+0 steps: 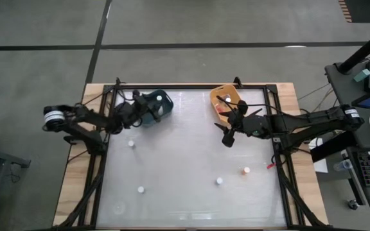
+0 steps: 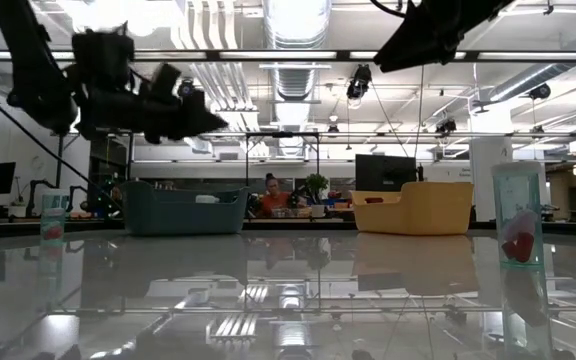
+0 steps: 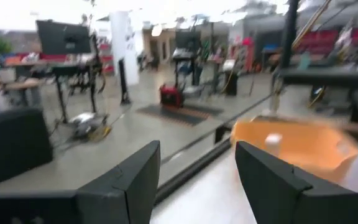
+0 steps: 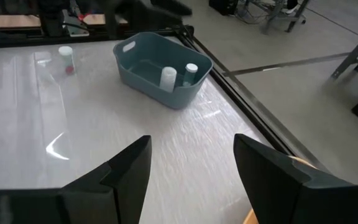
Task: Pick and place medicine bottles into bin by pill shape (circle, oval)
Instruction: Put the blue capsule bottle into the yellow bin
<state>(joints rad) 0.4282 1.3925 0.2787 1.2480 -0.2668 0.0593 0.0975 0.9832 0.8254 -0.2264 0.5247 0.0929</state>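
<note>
Left gripper (image 1: 148, 110): hung at the rim of the blue-grey plastic tub (image 1: 162, 101) at the table's far left; fingers (image 3: 129, 180) about half open, nothing between them.

Right gripper (image 1: 227, 126): beside the yellow-orange plastic tub (image 1: 218, 95) at the far right; fingers (image 4: 126, 171) likewise about half open and empty.

Small white-capped medicine bottles, loose, all upright with long axis vertical: one (image 1: 132, 144) just in front of the left gripper on the near side, the closest pairing on the table; one (image 1: 140, 190) toward the near left; one (image 1: 219, 181) near centre-right; an orange-tinted one (image 1: 246, 171) beside it, these two lying well in front of the right gripper.

Already binned: two bottles (image 4: 168, 77) stood inside the blue-grey tub.

Judgement: the left arm was better placed for the bottle just ahead of it.
</note>
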